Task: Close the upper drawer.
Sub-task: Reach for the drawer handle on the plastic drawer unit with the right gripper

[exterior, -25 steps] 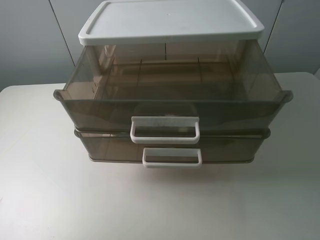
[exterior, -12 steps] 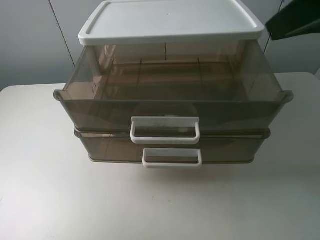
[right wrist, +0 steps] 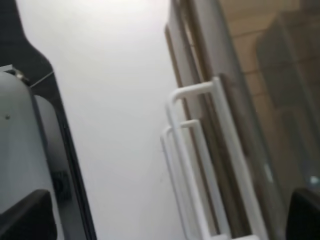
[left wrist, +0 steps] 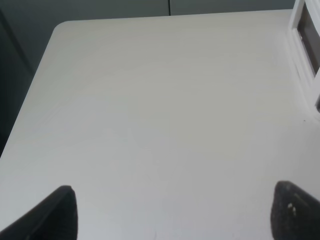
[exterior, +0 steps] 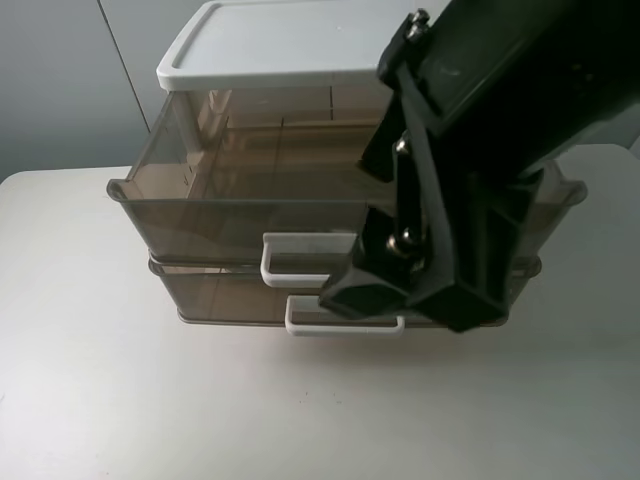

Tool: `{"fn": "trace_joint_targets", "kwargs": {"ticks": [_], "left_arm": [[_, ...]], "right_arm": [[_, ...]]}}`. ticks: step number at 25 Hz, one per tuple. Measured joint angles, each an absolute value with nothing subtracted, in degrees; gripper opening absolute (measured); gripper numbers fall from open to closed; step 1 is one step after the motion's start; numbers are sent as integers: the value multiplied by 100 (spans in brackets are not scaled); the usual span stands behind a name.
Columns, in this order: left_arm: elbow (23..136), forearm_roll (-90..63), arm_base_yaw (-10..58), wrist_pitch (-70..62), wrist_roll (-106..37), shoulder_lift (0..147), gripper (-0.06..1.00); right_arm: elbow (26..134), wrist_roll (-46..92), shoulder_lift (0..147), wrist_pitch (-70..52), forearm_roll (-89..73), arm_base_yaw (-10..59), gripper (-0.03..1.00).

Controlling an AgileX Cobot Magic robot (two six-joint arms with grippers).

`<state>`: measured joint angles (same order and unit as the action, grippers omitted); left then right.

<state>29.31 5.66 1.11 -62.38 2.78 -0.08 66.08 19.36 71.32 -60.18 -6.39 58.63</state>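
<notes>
Upper drawer (exterior: pixel 225 205) sits in the centre of the high view, pulled well out from under the white top (exterior: pixel 280 40) of its unit. Its smoky front panel stands forward of the lower drawer (exterior: pixel 220 297) beneath it. Its white loop handle (exterior: pixel 300 241) shows at the frame's centre, partly hidden by the right arm (exterior: pixel 470 150), which fills the right half of that view close to the camera.

The right end effector (right wrist: pixel 165 220) is released: its wrist camera shows two dark fingertips set wide apart, with the stacked handles and drawer fronts between them and nothing gripped. I cannot tell whether it touches the drawer front. The left end effector (left wrist: pixel 175 212) is likewise spread wide, over bare bench (left wrist: pixel 150 100), with only a sliver of the unit at the edge of its view.

By my reading, closing has not begun; the drawer is fully extended. What is left is all of it: bringing the right end effector against the front panel or handle and pushing straight back until the drawer seats under the white top.
</notes>
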Motion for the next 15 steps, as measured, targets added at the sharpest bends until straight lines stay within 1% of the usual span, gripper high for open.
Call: {"fn": "trace_joint_targets", "kwargs": {"ticks": [4,7,15], "left_arm": [[2931,566,111,-6238,278,-8,74],[2931,566,111,-6238,278,-8,74],[2931,566,111,-6238,278,-8,74]], "right_arm": [[6608,2038,7219,-6040,-819,6221,70],[6617,2060,7429,-6192,-903,6361,70],[6617,2060,8163,-6301,-807,6388,70]]}}
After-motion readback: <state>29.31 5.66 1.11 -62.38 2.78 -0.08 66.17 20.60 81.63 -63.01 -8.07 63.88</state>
